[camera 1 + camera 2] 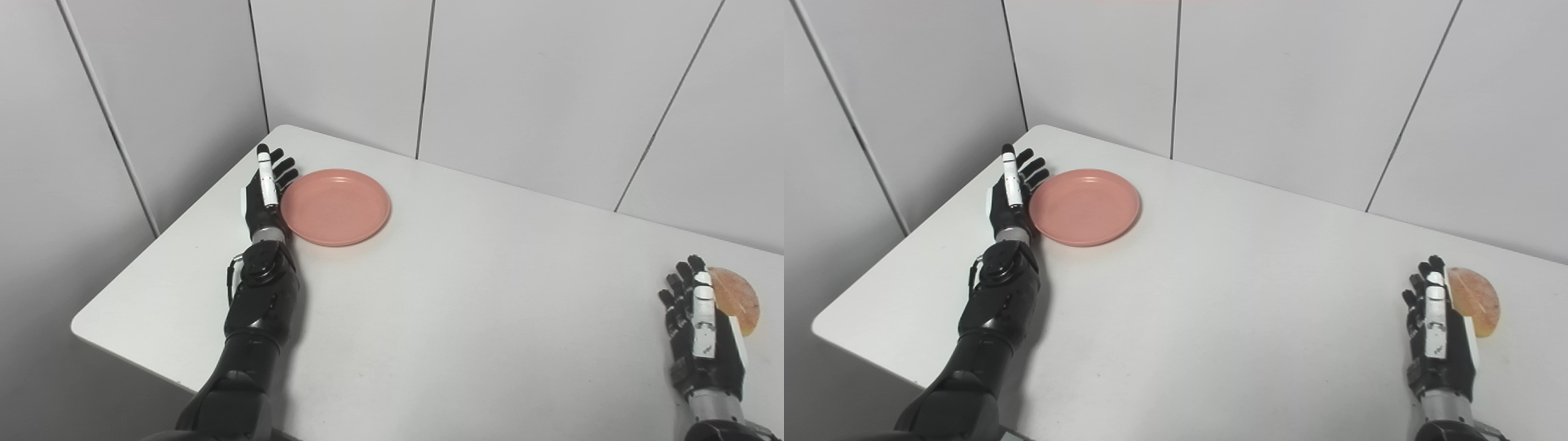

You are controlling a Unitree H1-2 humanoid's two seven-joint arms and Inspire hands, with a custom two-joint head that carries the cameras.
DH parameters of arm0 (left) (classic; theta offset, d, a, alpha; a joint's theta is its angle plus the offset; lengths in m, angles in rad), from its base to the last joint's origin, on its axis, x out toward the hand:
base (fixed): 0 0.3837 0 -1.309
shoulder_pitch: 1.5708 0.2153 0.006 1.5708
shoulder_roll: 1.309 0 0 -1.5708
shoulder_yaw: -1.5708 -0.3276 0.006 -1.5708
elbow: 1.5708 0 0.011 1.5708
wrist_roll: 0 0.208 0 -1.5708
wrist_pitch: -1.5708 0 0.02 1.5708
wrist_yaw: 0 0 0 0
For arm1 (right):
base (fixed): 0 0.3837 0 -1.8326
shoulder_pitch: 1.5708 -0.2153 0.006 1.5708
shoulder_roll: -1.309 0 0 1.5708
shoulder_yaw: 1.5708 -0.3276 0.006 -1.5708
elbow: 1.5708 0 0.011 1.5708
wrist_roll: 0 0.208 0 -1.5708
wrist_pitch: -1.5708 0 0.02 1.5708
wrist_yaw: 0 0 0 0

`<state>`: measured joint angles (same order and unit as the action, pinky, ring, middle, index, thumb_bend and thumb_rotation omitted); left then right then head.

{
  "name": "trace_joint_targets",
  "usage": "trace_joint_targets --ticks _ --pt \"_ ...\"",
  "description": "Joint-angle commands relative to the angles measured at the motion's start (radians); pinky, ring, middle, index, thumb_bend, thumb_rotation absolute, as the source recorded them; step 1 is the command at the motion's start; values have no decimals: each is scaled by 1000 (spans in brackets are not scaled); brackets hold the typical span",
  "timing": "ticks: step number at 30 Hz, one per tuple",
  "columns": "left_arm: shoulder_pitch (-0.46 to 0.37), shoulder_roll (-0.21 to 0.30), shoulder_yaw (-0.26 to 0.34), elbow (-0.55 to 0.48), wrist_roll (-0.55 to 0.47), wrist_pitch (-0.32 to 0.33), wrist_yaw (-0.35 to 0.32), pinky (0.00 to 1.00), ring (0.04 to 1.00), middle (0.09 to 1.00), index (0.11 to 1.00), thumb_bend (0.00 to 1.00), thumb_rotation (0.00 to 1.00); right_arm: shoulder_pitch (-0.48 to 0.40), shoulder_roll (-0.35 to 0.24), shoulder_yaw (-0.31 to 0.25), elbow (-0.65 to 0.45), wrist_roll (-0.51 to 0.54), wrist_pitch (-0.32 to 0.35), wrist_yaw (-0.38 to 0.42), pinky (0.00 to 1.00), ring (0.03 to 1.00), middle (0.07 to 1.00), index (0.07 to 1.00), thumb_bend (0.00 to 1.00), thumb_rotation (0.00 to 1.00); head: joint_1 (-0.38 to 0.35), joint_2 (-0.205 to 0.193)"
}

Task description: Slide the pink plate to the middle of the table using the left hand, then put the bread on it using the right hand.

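Left eye view: the pink plate (335, 206) lies toward the far left corner of the white desk (465, 294), and the left robot hand (264, 191) stands edge-up just beside its left rim, fingers straight and spread, holding nothing; whether it touches the rim cannot be told. Right eye view: the bread (1476, 300) lies near the desk's right edge, well apart from the plate, with the right robot hand (1438, 334) just beside its left side, fingers extended and apart, grasping nothing.
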<state>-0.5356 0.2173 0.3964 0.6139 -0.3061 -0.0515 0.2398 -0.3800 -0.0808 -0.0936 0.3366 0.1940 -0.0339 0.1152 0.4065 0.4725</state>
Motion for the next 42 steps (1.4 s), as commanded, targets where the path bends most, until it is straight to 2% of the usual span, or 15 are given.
trace_joint_targets --ticks 1,7,16,21,29,33,37,42 --pt "-27 -16 -17 -5 2 27 -12 786 773 759 755 631 1000 -29 3 -1 -34 1 8 -6 1000 1000 1000 1000 608 930 0 -2" --pt "-20 -54 -74 -37 36 64 -10 799 786 775 769 623 1000 -33 11 -3 -29 3 -6 -10 1000 1000 1000 1000 607 922 -13 -1" --pt "-3 -105 -162 -74 84 91 -49 796 800 782 760 607 1000 -44 4 -1 17 -6 -34 -9 1000 1000 1000 1000 620 927 -28 3" --pt "8 -125 -228 -68 125 83 -87 788 822 815 796 587 1000 -50 7 -3 35 -8 -46 -11 1000 1000 1000 1000 629 932 -44 10" --pt "6 -155 -281 -37 162 59 -114 811 821 816 800 566 1000 -51 12 0 39 -9 -39 -12 1000 1000 1000 1000 655 902 -92 29" --pt "11 -164 -307 -48 170 81 -131 824 823 818 801 556 1000 -54 21 3 38 -8 -31 -14 1000 1000 1000 1000 683 902 -143 48" --pt "25 -167 -339 -59 183 61 -153 817 814 807 791 556 1000 -49 37 14 13 -27 -23 -33 1000 1000 1000 1000 693 897 -238 76" --pt "50 -161 -372 -100 189 80 -189 854 838 830 809 577 1000 -50 69 27 -11 -46 -19 -60 1000 1000 1000 1000 666 883 -360 107"
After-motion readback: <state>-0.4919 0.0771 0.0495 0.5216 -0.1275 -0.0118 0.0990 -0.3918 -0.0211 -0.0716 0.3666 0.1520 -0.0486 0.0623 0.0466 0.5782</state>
